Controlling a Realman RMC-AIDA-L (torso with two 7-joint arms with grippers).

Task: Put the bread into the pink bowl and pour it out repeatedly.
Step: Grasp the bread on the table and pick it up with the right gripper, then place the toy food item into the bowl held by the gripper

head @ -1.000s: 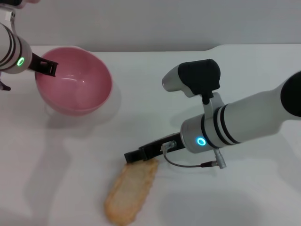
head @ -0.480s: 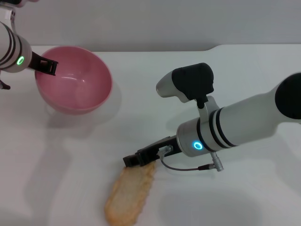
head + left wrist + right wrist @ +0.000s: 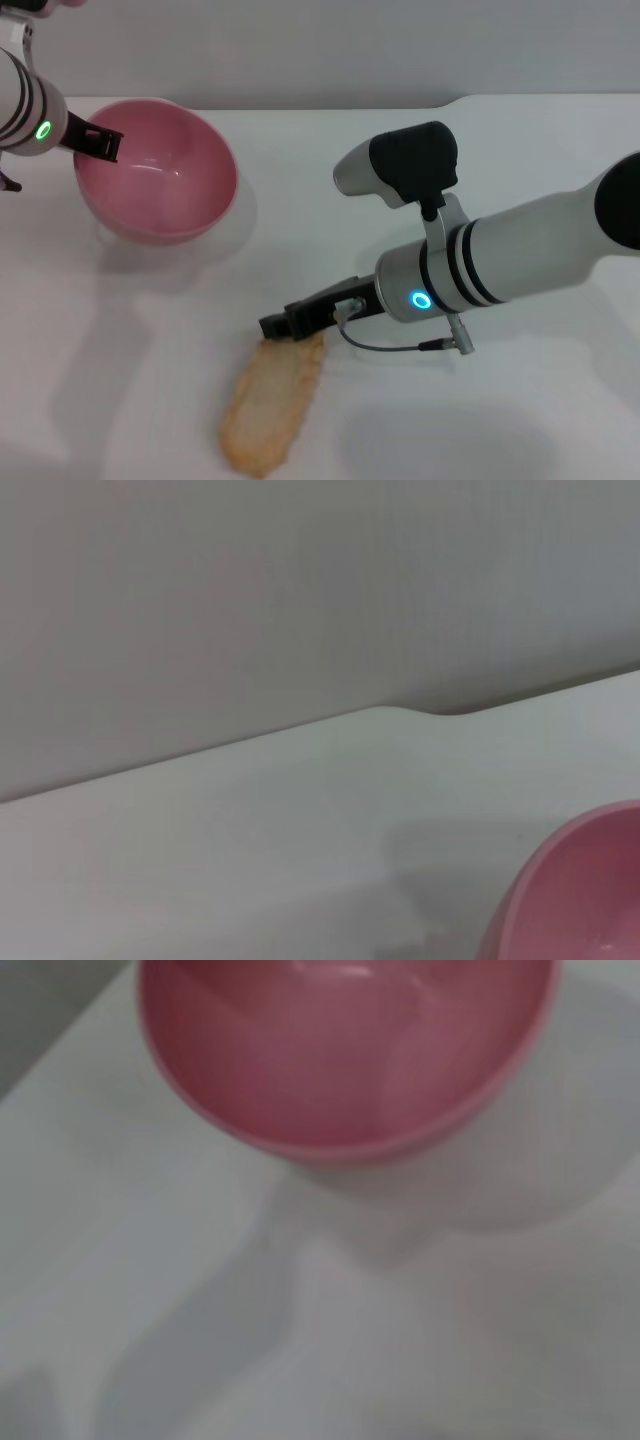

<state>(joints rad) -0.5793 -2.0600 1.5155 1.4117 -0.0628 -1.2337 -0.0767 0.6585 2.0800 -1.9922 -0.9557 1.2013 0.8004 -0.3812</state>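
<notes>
The pink bowl [image 3: 165, 190] sits at the far left of the white table [image 3: 330, 180], tilted with its mouth toward me and nothing inside. My left gripper [image 3: 103, 145] is shut on its left rim. The bowl's edge [image 3: 570, 900] also shows in the left wrist view, and the right wrist view looks into the bowl [image 3: 340, 1050] from farther off. The golden-tan bread [image 3: 272, 405] lies on the table near the front edge, running diagonally. My right gripper [image 3: 278, 326] is down at the bread's far end, closing on that tip.
A grey cable [image 3: 385, 347] loops under the right wrist just above the table. The table's back edge [image 3: 440, 103] has a step near the wall. Bare tabletop lies between the bowl and the bread.
My right gripper dipped onto the bread's far end, then shifted slightly left and up, and that end swung left with it. The left arm and the bowl have stayed still.
</notes>
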